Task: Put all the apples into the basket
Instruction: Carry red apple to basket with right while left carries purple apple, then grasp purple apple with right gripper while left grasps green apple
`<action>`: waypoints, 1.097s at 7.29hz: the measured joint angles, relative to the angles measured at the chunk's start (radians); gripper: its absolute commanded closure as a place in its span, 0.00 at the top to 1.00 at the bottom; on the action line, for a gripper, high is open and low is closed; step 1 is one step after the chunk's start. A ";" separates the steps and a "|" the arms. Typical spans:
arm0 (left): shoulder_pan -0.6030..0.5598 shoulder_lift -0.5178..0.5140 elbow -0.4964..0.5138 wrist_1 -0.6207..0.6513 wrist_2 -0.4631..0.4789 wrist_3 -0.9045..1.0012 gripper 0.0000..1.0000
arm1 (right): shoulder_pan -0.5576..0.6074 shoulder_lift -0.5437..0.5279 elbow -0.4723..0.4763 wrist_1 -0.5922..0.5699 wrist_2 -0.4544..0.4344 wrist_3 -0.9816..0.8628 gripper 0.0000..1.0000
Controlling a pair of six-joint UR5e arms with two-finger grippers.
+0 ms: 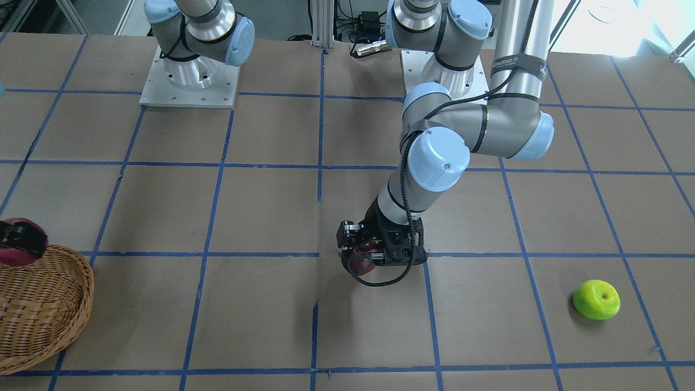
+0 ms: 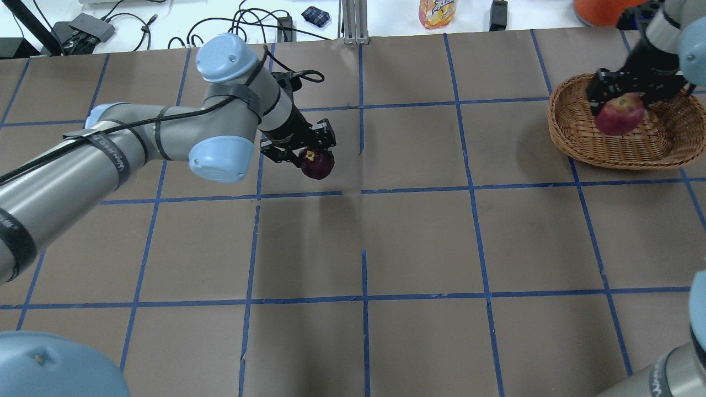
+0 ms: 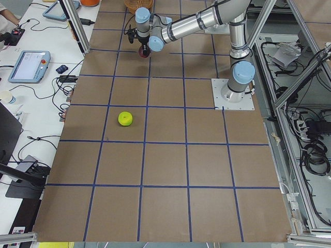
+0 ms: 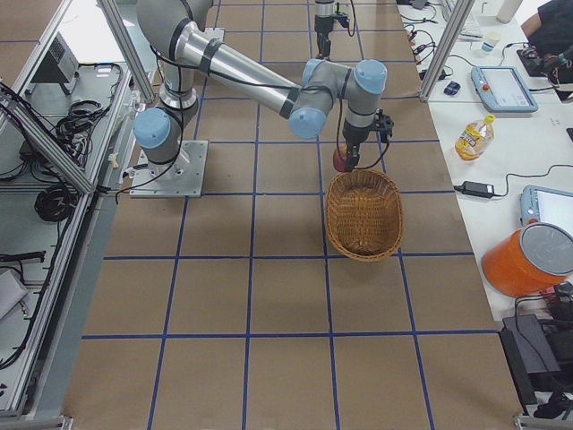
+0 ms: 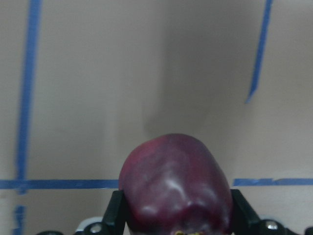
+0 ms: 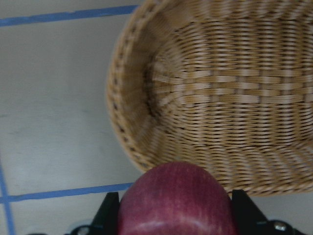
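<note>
My left gripper [image 2: 309, 156] is shut on the dark purple-maroon apple [image 2: 317, 164] and holds it above the table near the middle; the apple fills the bottom of the left wrist view [image 5: 175, 188]. My right gripper [image 2: 620, 107] is shut on the red apple [image 2: 619, 114] and holds it over the near rim of the wicker basket [image 2: 579, 140]; the right wrist view shows the red apple [image 6: 175, 198] above the basket's rim [image 6: 122, 142]. The basket holds nothing that I can see. The lime green apple [image 1: 596, 299] lies alone on the table, far from the basket.
The table is brown board with a blue tape grid. Both arm bases [image 1: 187, 81] stand at the robot's edge. A bottle [image 2: 437, 12], cables and tablets lie on the white bench beyond the table. An orange bucket [image 4: 528, 264] stands past the basket's end.
</note>
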 measured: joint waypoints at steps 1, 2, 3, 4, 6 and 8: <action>-0.033 -0.023 0.008 0.020 0.019 -0.042 0.20 | -0.061 0.059 -0.010 -0.079 -0.028 -0.086 0.00; -0.057 -0.038 0.012 0.030 0.029 -0.057 0.42 | -0.101 0.125 -0.030 -0.150 -0.040 -0.134 0.00; -0.075 -0.051 0.015 0.044 0.032 -0.062 0.93 | -0.121 0.181 -0.057 -0.187 -0.043 -0.159 0.00; -0.090 -0.068 0.017 0.071 0.034 -0.072 1.00 | -0.129 0.228 -0.089 -0.203 -0.044 -0.167 0.00; -0.112 -0.098 0.020 0.114 0.037 -0.103 1.00 | -0.133 0.279 -0.122 -0.211 -0.040 -0.161 1.00; -0.106 -0.071 0.073 0.048 0.086 -0.078 1.00 | -0.133 0.289 -0.128 -0.213 -0.029 -0.157 1.00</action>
